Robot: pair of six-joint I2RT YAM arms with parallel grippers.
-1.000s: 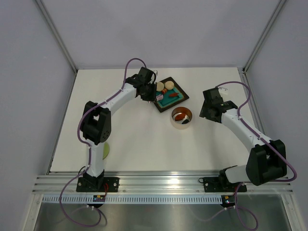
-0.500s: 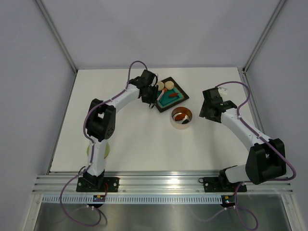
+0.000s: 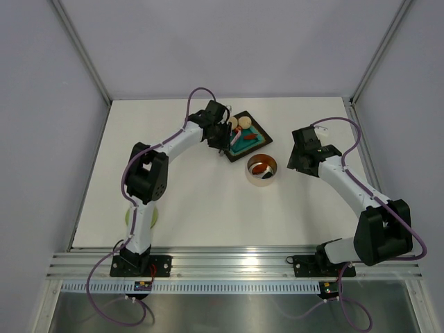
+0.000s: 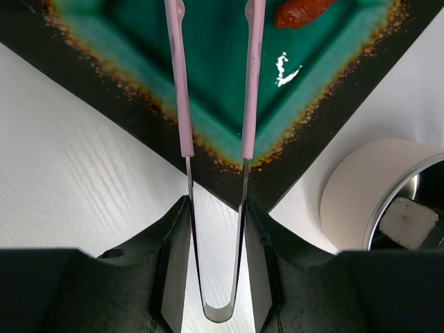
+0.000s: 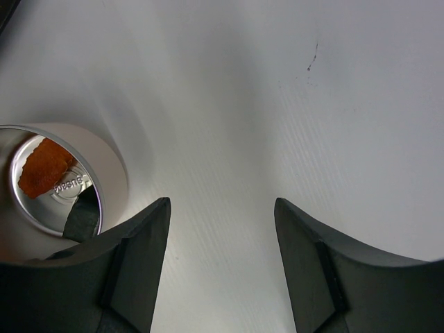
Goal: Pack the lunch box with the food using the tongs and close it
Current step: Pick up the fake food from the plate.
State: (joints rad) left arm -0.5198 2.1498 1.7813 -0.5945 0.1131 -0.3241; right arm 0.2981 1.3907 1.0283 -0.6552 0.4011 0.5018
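Left pincer (image 4: 216, 208) grips the thin, springy tongs (image 4: 184, 83) at their bend, arms parted over the tray (image 4: 312, 118) near a light, likely slippery red bit (image 4: 302, 10); right pincer (image 5: 222, 208) hangs open beside the tin (image 5: 118, 159).

Tips of the tongs (image 4: 183, 90) run off the top edge.

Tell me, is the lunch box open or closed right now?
Open. The lunch box stands uncovered; its steel inside shows, with a red-orange food piece in it.
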